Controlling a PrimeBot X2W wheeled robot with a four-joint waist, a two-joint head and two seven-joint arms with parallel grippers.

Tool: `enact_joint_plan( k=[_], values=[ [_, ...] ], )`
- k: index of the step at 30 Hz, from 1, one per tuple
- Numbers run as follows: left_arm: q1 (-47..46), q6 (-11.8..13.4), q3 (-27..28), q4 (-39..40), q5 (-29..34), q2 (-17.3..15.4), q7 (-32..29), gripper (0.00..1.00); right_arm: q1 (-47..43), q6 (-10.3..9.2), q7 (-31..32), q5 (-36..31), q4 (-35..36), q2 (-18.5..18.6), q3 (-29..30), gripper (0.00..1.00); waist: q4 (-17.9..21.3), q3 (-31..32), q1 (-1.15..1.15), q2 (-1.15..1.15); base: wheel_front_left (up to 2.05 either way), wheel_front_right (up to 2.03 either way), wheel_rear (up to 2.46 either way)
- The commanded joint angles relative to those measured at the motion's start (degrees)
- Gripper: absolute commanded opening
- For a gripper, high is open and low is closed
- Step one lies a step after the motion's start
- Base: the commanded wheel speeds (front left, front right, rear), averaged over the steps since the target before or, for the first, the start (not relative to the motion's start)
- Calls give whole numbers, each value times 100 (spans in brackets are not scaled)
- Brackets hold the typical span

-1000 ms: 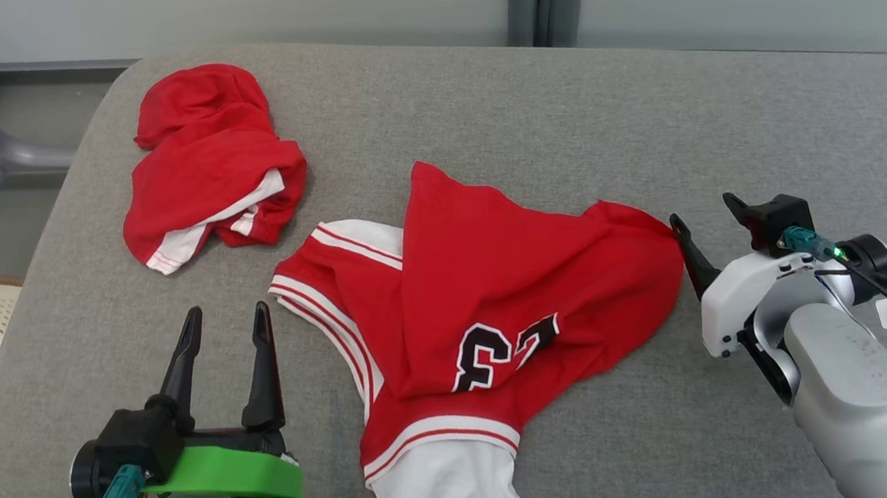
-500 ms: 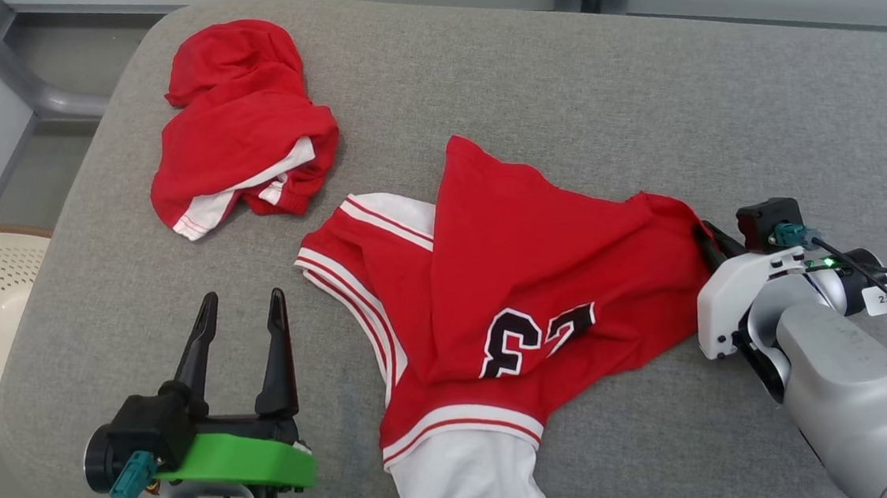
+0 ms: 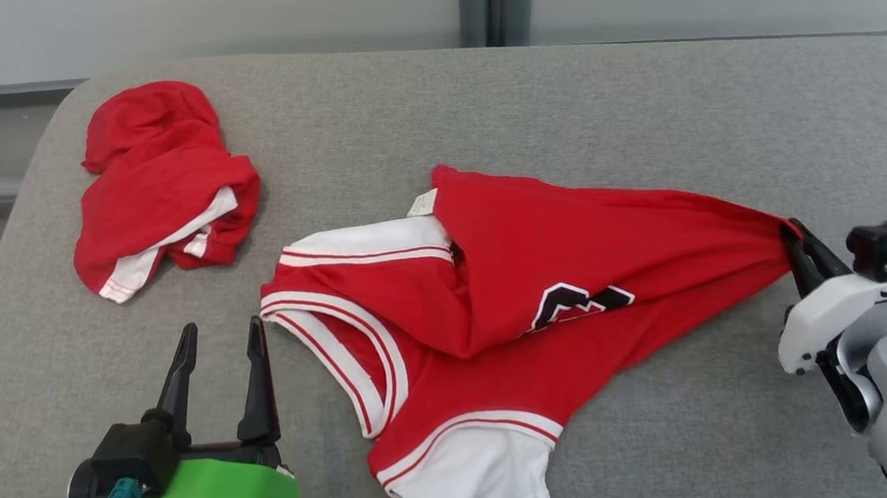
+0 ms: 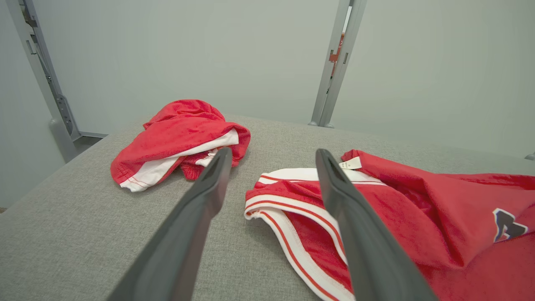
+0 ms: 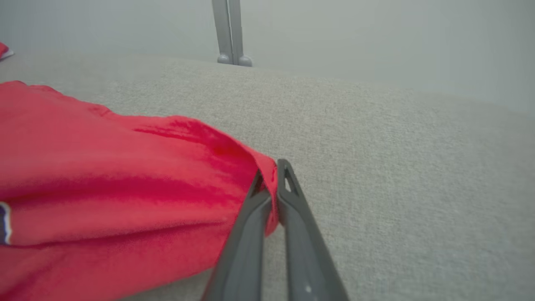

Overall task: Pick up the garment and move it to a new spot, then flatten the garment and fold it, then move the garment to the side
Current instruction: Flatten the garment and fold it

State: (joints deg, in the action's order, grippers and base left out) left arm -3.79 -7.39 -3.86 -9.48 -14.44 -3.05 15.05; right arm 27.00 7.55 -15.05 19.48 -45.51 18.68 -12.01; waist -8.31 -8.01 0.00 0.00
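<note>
The garment (image 3: pixel 496 308) is a red jersey with white trim and a black number, lying crumpled on the grey cushion (image 3: pixel 559 105). Its right corner is stretched out to a point, and my right gripper (image 3: pixel 794 237) is shut on that corner. In the right wrist view the red garment (image 5: pixel 125 179) is pinched between the gripper's (image 5: pixel 271 175) dark fingers. My left gripper (image 3: pixel 220 342) stands open at the lower left, apart from the cloth, with nothing between its fingers. In the left wrist view that gripper (image 4: pixel 271 161) points at the garment's (image 4: pixel 418 209) striped white edge.
A second red and white garment (image 3: pixel 161 184) lies bunched at the cushion's far left, also seen as a red bundle (image 4: pixel 179 138) in the left wrist view. Grey posts (image 3: pixel 495 3) stand behind the cushion's back edge. Bare cushion lies to the right of my right gripper.
My right gripper has shut on the garment's right corner and pulled it rightward, stretching the cloth. The head camera has shifted. The left gripper stays open.
</note>
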Motion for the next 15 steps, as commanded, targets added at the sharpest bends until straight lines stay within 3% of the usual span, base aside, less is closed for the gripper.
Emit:
enact_joint_plan(
  k=[1, 5, 9, 10, 11, 15],
  values=[
    [78, -16, 19, 0, 36, -16, 19, 100, -275, -12, -16, 56, 212, 53, 145, 0, 305, 158, 0, 0, 0, 0, 0],
    [89, -16, -3, 10, 38, -7, 19, 100, -959, -12, -16, 88, 695, 178, 619, 0, 373, 168, 0, 0, 0, 0, 0],
    [99, -17, -19, 31, 14, 1, 18, 100, -1563, -11, 41, 93, 1093, 54, 1046, 0, 408, 123, 0, 0, 0, 0, 0],
    [97, -17, -21, 32, 6, 1, 19, 100, -1655, -11, 70, 85, 1185, 35, 1109, 33, 415, 112, 0, 0, 0, 0, 0],
    [92, -17, -21, 29, 1, 3, 19, 100, -1745, -11, 92, 40, 1288, 30, 1175, 100, 421, 101, 0, 0, 0, 0, 0],
    [80, -17, 13, 10, -3, 6, 19, 100, -1769, -11, 151, -225, 1793, -64, 1258, 100, 432, 102, 0, 0, 0, 0, 0]
  ],
)
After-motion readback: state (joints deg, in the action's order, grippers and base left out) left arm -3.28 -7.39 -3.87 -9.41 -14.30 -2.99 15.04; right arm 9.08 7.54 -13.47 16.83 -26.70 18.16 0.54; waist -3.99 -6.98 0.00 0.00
